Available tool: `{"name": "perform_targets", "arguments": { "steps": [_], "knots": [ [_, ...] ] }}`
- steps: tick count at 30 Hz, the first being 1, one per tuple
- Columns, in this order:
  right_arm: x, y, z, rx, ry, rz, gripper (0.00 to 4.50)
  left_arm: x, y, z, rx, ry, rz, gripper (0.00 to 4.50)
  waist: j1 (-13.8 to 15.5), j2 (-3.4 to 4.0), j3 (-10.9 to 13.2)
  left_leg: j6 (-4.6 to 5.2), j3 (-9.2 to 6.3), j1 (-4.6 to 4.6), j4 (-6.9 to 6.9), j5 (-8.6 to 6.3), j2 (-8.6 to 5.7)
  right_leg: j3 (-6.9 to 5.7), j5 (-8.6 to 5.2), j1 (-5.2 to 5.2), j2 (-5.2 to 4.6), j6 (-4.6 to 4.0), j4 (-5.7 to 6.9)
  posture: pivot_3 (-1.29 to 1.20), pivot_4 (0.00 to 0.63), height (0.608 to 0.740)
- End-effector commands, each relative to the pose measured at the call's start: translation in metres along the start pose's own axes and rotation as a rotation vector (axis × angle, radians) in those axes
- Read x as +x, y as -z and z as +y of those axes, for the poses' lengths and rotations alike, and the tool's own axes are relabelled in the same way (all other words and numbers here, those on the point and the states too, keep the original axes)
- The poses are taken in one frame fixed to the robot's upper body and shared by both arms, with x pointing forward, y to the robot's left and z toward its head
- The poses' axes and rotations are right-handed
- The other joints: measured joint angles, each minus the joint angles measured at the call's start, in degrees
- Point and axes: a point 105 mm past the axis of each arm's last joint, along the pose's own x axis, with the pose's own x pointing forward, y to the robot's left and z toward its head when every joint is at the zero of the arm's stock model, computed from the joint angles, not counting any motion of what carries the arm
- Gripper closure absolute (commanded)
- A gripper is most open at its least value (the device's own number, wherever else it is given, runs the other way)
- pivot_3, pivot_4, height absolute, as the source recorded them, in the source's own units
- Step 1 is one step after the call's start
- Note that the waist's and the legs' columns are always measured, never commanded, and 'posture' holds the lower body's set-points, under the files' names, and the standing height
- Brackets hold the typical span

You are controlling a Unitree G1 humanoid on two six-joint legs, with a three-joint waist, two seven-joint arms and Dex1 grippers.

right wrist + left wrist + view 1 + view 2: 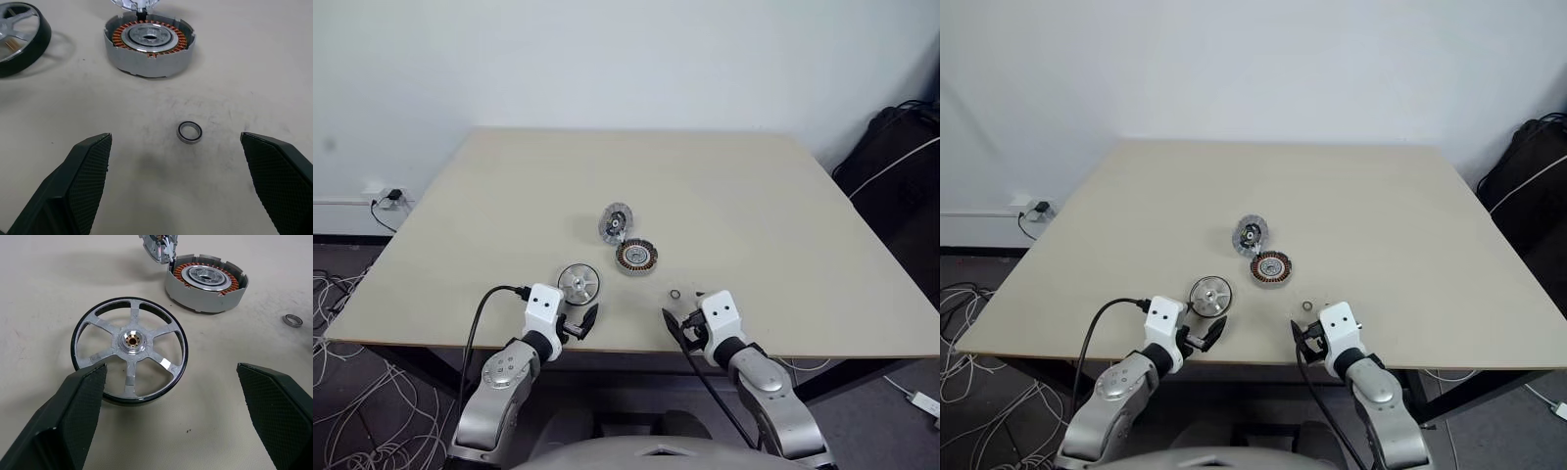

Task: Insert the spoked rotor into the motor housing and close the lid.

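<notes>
You are looking down on a pale counter (754, 196) with both arms reaching in from the near edge.

Left gripper (584, 321): forearm is angling up from seven o'clock, wrist is tipping slightly downward, tips are hovering just above the counter's near edge. Jaws are standing spread wide, holding nothing.

Right gripper (679, 327): forearm is coming in from five o'clock, mirroring the left, tips are also hanging over the near edge. Jaws are spread wide and empty.

The spoked rotor (578, 282) is lying flat on the counter, hub up, just beyond the left gripper at its twelve o'clock. In the left wrist view the rotor (130, 348) is sitting between and just past the two fingers (73, 406), not touched by either.

The motor housing (636, 257) is resting on the counter at two o'clock from the rotor, near it but apart, copper windings facing up. Its lid (616, 221) is standing tilted open at the housing's eleven o'clock edge.

A small metal ring (190, 132) is lying flat on the counter between the housing and the right gripper, lined up between that gripper's spread fingers (274, 176) but beyond them, untouched.

A wall socket (389, 197) with a plug is sitting at nine o'clock, off the counter.
</notes>
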Motion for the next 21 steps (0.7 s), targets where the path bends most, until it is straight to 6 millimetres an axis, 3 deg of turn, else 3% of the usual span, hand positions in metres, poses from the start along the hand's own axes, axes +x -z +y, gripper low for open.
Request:
{"name": "perform_targets", "arguments": {
  "steps": [1,12,21],
  "knots": [
    [0.003,-0.01,-0.004,-0.017,0.029,-0.03,0.02,0.002,-0.01,-0.001,0.026,0.006,-0.033,0.02,0.0,0.01,0.0,0.0,0.0,0.0,0.0,0.0,0.0,0.0,0.0,0.0,0.0,0.0,0.0,0.0,0.0,0.74],
    [0.006,-0.011,-0.008,-0.007,0.06,-0.027,0.02,0.005,-0.012,-0.001,0.034,-0.001,-0.041,0.02,-0.01,0.01,0.01,0.0,0.0,0.0,0.0,0.0,0.0,0.0,0.0,0.0,0.0,0.0,0.0,0.0,0.0,0.74],
    [0.03,-0.009,-0.011,0.023,0.077,0.008,0.02,0.009,-0.015,0.0,0.04,-0.006,-0.054,0.02,-0.07,0.02,0.04,-0.01,0.0,0.0,-0.01,0.0,0.0,0.0,0.01,-0.02,0.01,-0.01,0.01,0.0,0.0,0.74]
  ]
}}
